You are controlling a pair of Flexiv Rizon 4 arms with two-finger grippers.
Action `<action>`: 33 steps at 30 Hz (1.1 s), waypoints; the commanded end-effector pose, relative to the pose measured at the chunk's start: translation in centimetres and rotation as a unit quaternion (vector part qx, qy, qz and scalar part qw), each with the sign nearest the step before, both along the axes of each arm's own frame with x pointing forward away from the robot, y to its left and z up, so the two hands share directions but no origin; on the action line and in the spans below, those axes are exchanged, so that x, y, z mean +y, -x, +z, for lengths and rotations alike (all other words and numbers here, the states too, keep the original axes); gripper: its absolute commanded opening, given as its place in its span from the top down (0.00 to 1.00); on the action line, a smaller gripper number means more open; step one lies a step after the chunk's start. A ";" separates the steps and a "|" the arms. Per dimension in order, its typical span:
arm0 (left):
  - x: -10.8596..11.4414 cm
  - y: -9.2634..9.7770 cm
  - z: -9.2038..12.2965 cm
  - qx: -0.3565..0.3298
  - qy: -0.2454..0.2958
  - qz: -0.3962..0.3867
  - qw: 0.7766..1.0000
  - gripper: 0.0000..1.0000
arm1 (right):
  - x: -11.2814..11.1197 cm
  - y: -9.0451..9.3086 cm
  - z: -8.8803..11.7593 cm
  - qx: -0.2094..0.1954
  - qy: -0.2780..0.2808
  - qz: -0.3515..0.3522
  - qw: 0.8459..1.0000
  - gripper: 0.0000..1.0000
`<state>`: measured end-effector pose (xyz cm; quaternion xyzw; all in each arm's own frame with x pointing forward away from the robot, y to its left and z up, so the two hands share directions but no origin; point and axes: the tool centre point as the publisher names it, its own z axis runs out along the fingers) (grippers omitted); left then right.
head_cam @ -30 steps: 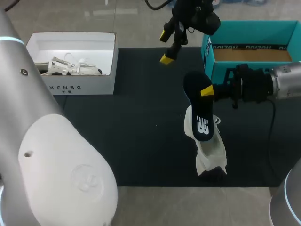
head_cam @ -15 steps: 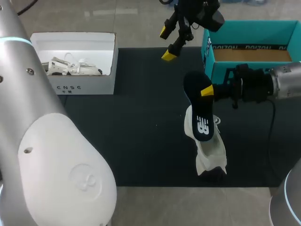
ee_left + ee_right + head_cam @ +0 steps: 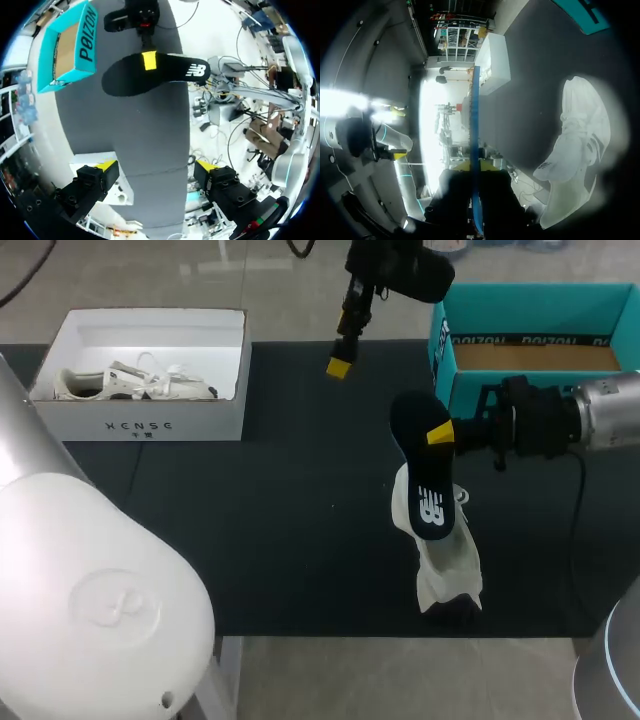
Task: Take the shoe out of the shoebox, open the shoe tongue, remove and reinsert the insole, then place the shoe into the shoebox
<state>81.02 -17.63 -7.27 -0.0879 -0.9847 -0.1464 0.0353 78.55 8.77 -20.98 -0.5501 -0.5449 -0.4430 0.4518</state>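
My right gripper (image 3: pixel 440 435) is shut on a dark insole (image 3: pixel 420 472), holding it about flat above the black mat (image 3: pixel 280 530). Under it, on the mat, lies the white shoe (image 3: pixel 446 565). In the right wrist view the insole (image 3: pixel 475 145) runs edge-on out from between the fingers, with the shoe (image 3: pixel 576 150) beside it. My left gripper (image 3: pixel 343 350) hangs open over the mat's far edge, beside the teal shoebox (image 3: pixel 440 345). From the left wrist view, the insole (image 3: pixel 150 75) is well ahead of the open left gripper (image 3: pixel 156 167), and nothing is between its fingers.
A white box (image 3: pixel 150 425) with another pale shoe (image 3: pixel 140 385) in it stands at the mat's far left corner. The teal shoebox's cardboard floor (image 3: pixel 535 358) is bare. My left arm's thick grey links (image 3: pixel 90 600) fill the near left.
My left gripper has swung a little left and turned, so only one yellow tip shows. Its big arm links have shifted at the near left. The right gripper, insole and shoe have not moved.
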 end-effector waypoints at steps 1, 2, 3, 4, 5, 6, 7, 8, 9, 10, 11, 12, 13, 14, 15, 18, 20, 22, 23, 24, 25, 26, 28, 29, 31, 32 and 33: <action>0.5 0.5 -1.8 0.023 0.123 -0.038 0.991 0.00 | 0.1 0.0 0.0 0.000 0.001 -0.001 1.000 1.00; 0.1 0.3 -2.0 0.027 0.110 -0.026 0.993 0.00 | 0.1 0.0 0.0 0.000 0.001 -0.001 1.000 1.00; 0.1 0.3 -2.0 0.027 0.110 -0.026 0.993 0.00 | 0.1 0.0 0.0 0.000 0.001 -0.001 1.000 1.00; 0.1 0.3 -2.0 0.027 0.110 -0.026 0.993 0.00 | 0.1 0.0 0.0 0.000 0.001 -0.001 1.000 1.00; 0.1 0.3 -2.0 0.027 0.110 -0.026 0.993 0.00 | 0.1 0.0 0.0 0.000 0.001 -0.001 1.000 1.00; 0.1 0.3 -2.0 0.027 0.110 -0.026 0.993 0.00 | 0.1 0.0 0.0 0.000 0.001 -0.001 1.000 1.00; 0.1 0.3 -2.0 0.027 0.110 -0.026 0.993 0.00 | 0.1 0.0 0.0 0.000 0.001 -0.001 1.000 1.00; 0.1 0.3 -2.0 0.027 0.110 -0.026 0.993 0.00 | 0.1 0.0 0.0 0.000 0.001 -0.001 1.000 1.00; 0.1 0.3 -2.0 0.027 0.110 -0.026 0.993 0.00 | 0.1 0.0 0.0 0.000 0.001 -0.001 1.000 1.00; 0.1 0.3 -2.0 0.027 0.110 -0.026 0.993 0.00 | 0.1 0.0 0.0 0.000 0.001 -0.001 1.000 1.00; 0.1 0.3 -2.0 0.027 0.110 -0.026 0.993 0.00 | 0.1 0.0 0.0 0.000 0.001 -0.001 1.000 1.00; 0.1 0.3 -2.0 0.027 0.110 -0.026 0.993 0.00 | 0.1 0.0 0.0 0.000 0.001 -0.001 1.000 1.00; 0.1 0.3 -2.0 0.027 0.110 -0.026 0.993 0.00 | 0.1 0.0 0.0 0.000 0.001 -0.001 1.000 1.00; 0.1 0.3 -2.0 0.027 0.110 -0.026 0.993 0.00 | 0.1 0.0 0.0 0.000 0.001 -0.001 1.000 1.00; 0.1 0.3 -2.0 0.027 0.110 -0.026 0.993 0.00 | 0.1 0.0 0.0 0.000 0.001 -0.001 1.000 1.00; 0.1 0.3 -2.0 0.027 0.110 -0.026 0.993 0.00 | 0.1 0.0 0.0 0.000 0.001 -0.001 1.000 1.00; 0.1 0.3 -2.0 0.027 0.110 -0.026 0.993 0.00 | 0.1 0.0 0.0 0.000 0.001 -0.001 1.000 1.00; 0.1 0.3 -2.0 0.027 0.110 -0.026 0.993 0.00 | 0.1 0.0 0.0 0.000 0.001 -0.001 1.000 1.00; 0.1 0.3 -2.0 0.027 0.110 -0.026 0.993 0.00 | 0.1 0.0 0.0 0.000 0.001 -0.001 1.000 1.00; 0.1 0.3 -2.0 0.027 0.110 -0.026 0.993 0.00 | 0.1 0.0 0.0 0.000 0.001 -0.001 1.000 1.00; 0.1 0.3 -2.0 0.027 0.110 -0.026 0.993 0.00 | 0.1 0.0 0.0 0.000 0.001 -0.001 1.000 1.00; 0.1 0.3 -2.0 0.027 0.110 -0.026 0.993 0.00 | 0.1 0.0 0.0 0.000 0.001 -0.001 1.000 1.00; 0.1 0.3 -2.0 0.027 0.110 -0.026 0.993 0.00 | 0.1 0.0 0.0 0.000 0.001 -0.001 1.000 1.00; 0.1 0.3 -2.0 0.027 0.110 -0.026 0.993 0.00 | 0.1 0.0 0.0 0.000 0.001 -0.001 1.000 1.00; 0.1 0.3 -2.0 0.027 0.110 -0.026 0.993 0.00 | 0.1 0.0 0.0 0.000 0.001 -0.001 1.000 1.00; 0.1 0.3 -2.0 0.027 0.110 -0.026 0.993 0.00 | 0.1 0.0 0.0 0.000 0.001 -0.001 1.000 1.00; 0.1 0.3 -2.0 0.027 0.110 -0.026 0.993 0.00 | 0.1 0.0 0.0 0.000 0.001 -0.001 1.000 1.00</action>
